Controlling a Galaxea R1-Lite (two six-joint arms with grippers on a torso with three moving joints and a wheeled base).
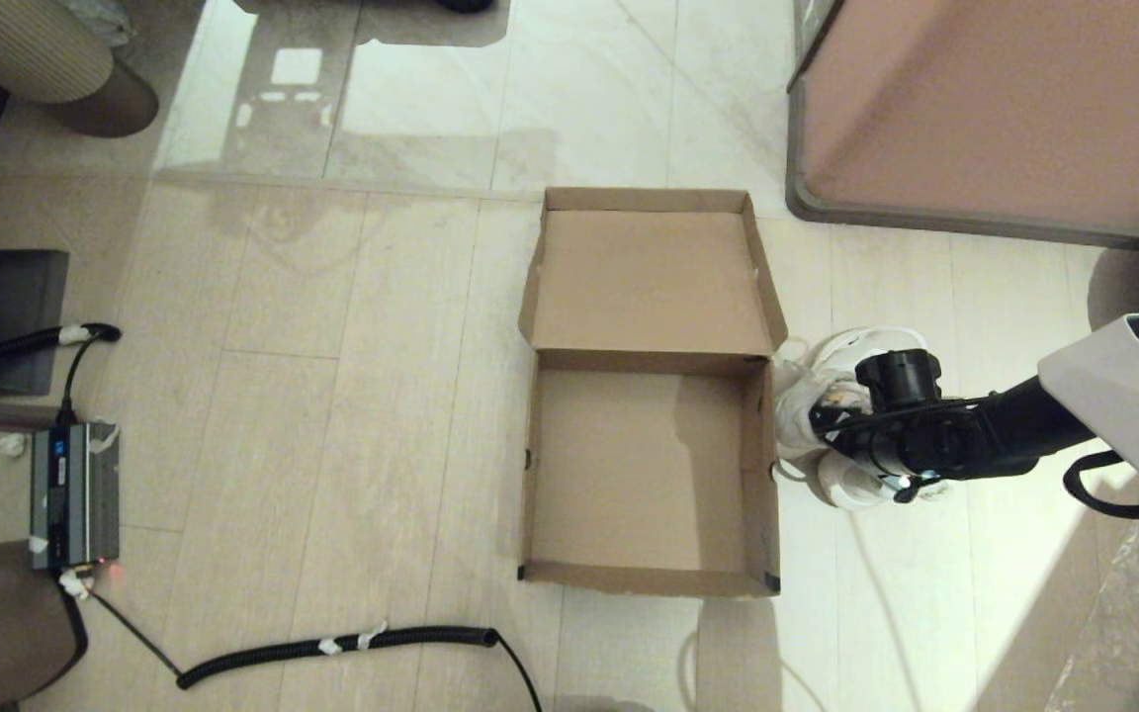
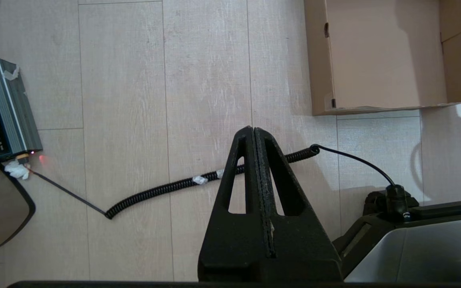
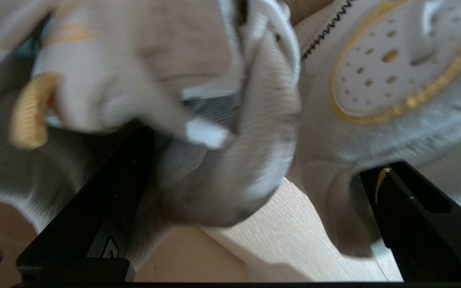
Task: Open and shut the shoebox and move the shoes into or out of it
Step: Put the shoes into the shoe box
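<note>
1. The shoebox (image 1: 649, 465) sits open on the pale plank floor (image 1: 352, 445), its lid (image 1: 651, 277) folded flat back on the far side. The inside shows bare cardboard.
2. The shoes (image 1: 827, 415) lie on the floor just beside the box's right wall, touching or nearly touching it, outside the box. Most of the pair is hidden under the arm in the head view.
3. The right gripper (image 1: 832, 420) is down at the shoes. In its wrist view the two black fingers (image 3: 94, 224) stand wide apart, with shoe fabric and a lace between them and a yellow tab (image 3: 30, 112) off to one side; the picture is too blurred to tell whether the pads press on anything.
4. The other shoe's white perforated panel with a yellow ring (image 3: 390, 72) shows beside the far finger.
5. The left gripper (image 2: 253, 132) hangs over the floor near the box's near-left corner, fingers pressed together on nothing.
6. A coiled black cable (image 1: 332, 648) runs below it toward a grey power unit (image 1: 75, 494) at the left.
</note>
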